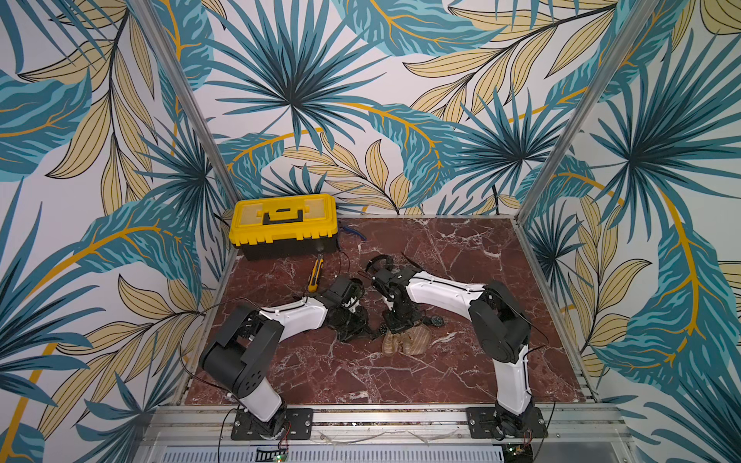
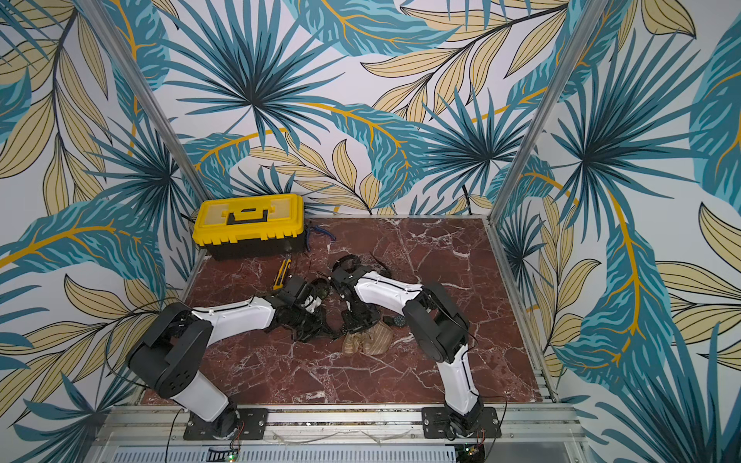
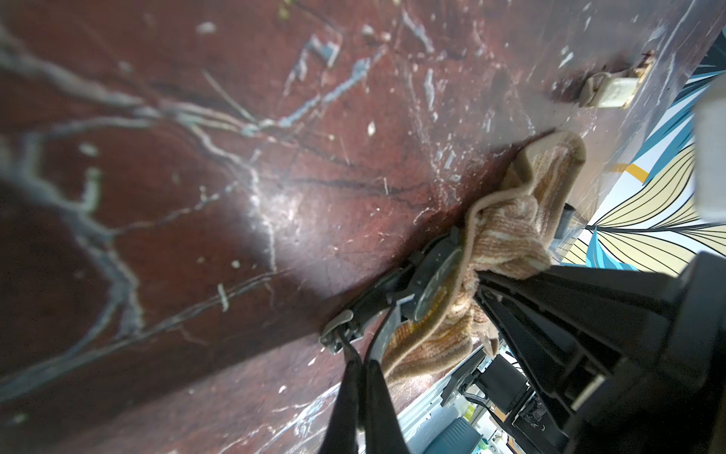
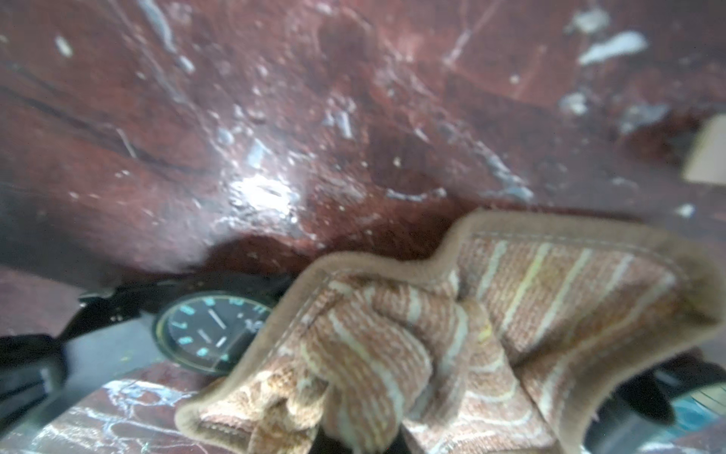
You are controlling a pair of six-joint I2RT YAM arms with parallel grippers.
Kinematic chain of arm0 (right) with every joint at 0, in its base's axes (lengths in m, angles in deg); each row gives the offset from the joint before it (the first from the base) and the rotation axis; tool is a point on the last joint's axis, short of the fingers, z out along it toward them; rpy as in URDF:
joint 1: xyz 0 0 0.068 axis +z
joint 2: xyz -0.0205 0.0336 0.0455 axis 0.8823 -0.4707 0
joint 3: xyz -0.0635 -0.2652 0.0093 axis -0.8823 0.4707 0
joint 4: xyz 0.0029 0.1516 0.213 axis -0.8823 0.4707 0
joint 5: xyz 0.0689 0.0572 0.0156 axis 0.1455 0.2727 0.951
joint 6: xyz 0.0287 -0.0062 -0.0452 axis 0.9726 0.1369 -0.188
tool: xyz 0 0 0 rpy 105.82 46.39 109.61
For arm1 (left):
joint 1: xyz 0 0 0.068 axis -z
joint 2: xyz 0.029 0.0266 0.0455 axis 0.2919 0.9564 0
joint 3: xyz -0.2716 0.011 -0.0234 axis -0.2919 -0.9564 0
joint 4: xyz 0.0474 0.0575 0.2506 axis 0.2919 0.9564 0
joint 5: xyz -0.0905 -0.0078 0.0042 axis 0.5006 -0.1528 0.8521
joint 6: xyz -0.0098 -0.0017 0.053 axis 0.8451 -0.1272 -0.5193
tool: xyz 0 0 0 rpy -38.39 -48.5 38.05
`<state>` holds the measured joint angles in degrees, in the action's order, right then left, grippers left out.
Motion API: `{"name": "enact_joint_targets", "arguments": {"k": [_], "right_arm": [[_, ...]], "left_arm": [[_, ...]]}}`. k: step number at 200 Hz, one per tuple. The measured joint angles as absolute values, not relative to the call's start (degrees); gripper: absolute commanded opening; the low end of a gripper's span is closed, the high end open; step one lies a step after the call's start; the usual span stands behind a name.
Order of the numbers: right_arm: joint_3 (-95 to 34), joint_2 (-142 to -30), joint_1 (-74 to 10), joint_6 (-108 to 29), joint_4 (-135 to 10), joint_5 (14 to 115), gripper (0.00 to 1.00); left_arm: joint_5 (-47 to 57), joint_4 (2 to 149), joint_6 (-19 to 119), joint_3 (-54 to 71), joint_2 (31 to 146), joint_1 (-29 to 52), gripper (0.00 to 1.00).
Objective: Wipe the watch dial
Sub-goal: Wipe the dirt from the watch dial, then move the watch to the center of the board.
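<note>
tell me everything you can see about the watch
The watch has a round black dial with turquoise numerals, pale hands, a brassy rim and a dark strap with a metal buckle. It sits on the marble table, the left gripper shut on its strap, the striped tan cloth overlapping one edge of the dial.

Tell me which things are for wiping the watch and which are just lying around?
For the job: black wristwatch with dark round dial; tan striped woven cloth.
Lying about: yellow-and-black plastic toolbox; yellow utility knife.
</note>
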<state>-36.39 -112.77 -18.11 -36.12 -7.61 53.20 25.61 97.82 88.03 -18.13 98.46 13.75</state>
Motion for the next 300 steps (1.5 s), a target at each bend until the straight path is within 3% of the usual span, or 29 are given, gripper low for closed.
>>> {"name": "enact_joint_targets", "arguments": {"k": [82,179,242,267,300], "right_arm": [[-32.02,-90.39,-18.0,-34.83,-7.08,52.06,0.0],[-22.73,-78.42,-21.08,-31.84,-2.82,49.0,0.0],[-21.79,-83.92,-21.1,-31.36,-4.28,51.51,0.0],[-25.02,-88.58,-21.1,-32.15,-5.18,51.93,0.0],[-30.38,-93.37,-21.34,-33.04,-6.32,52.17,0.0]], "left_arm": [[25.07,102.74,84.79,-11.31,101.78,13.75,0.0],[26.7,105.78,82.37,7.23,118.15,14.14,0.0],[25.17,108.49,81.19,10.77,119.11,15.36,0.36],[24.74,109.58,81.06,10.7,117.37,15.58,0.42],[24.26,110.09,80.92,10.7,114.57,15.63,0.43]]}}
